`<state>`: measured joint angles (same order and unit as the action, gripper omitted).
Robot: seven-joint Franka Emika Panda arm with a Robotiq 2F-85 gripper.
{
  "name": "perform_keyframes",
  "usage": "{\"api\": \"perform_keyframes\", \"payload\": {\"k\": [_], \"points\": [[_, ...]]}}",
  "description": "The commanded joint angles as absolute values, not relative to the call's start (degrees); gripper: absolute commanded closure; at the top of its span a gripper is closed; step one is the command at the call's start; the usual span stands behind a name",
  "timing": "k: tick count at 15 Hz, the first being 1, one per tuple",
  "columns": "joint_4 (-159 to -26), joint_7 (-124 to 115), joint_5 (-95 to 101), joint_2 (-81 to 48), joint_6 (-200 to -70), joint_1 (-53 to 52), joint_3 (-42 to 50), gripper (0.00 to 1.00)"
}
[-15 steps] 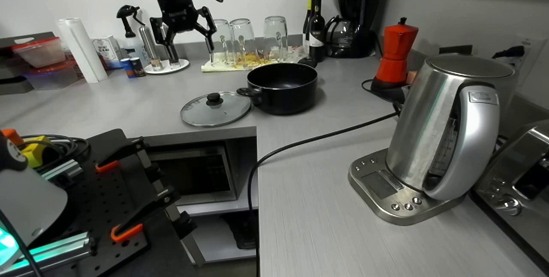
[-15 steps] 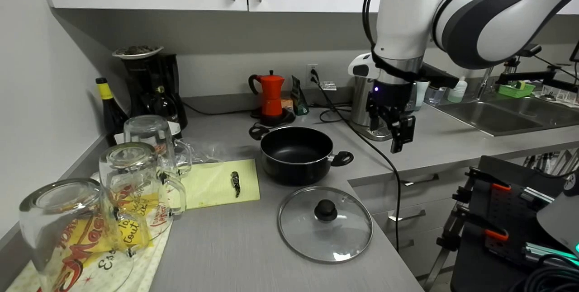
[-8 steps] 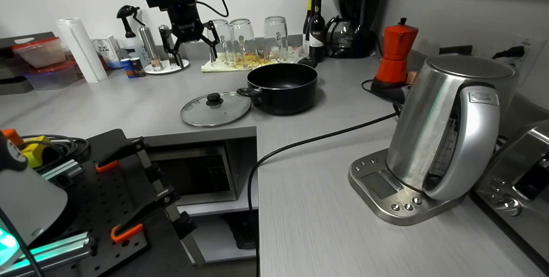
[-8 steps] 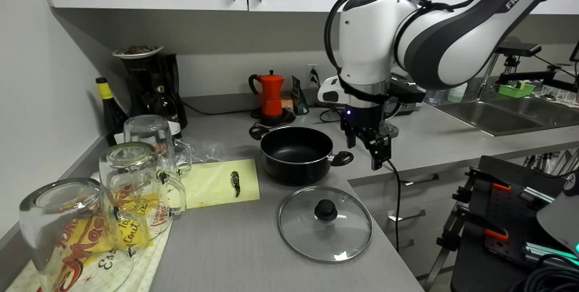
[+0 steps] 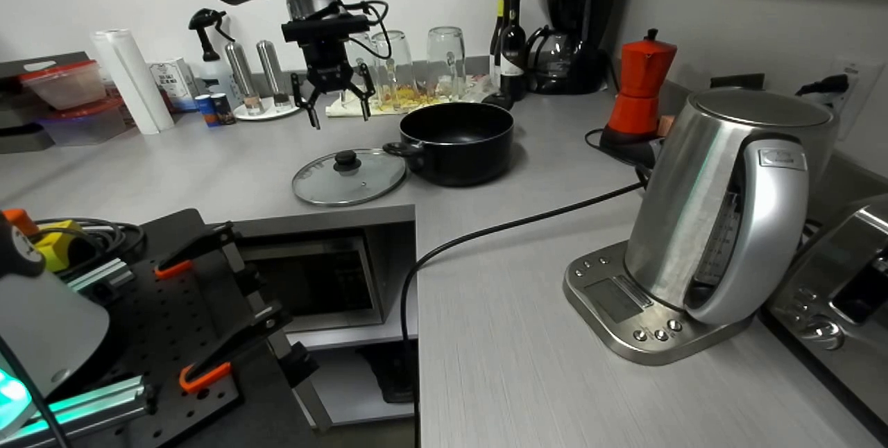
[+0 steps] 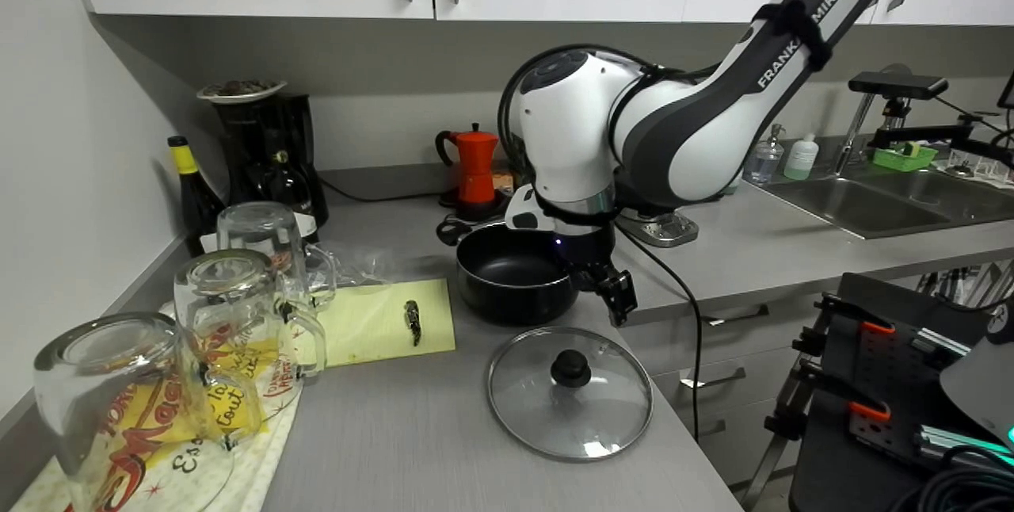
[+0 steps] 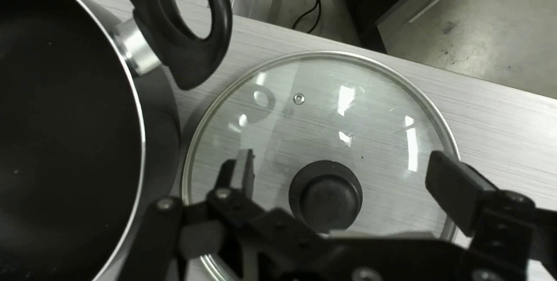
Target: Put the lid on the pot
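You lowered the spread tool toward the glass lid near the surface's inner corner; gripping its black knob seemed the next step.

In the second exterior view, the black metal two-fingered claw has dropped; the white-and-black robot arm has swung leftward toward frame centre, hiding the right edge of the round black metal pot.

Clear glass lid flat, knob up, beside open black pot
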<state>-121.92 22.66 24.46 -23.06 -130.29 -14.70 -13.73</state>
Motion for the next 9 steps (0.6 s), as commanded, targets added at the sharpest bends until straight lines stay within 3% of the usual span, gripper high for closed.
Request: {"api": "perform_keyframes", "payload": {"k": [1, 9], "points": [[-115.8, 23.3, 26.6, -29.2, -129.1, -16.1, -13.1, 0.00], [-109.5, 23.1, 28.6, -37.2, -130.0, -17.6, -11.7, 0.00]]}}
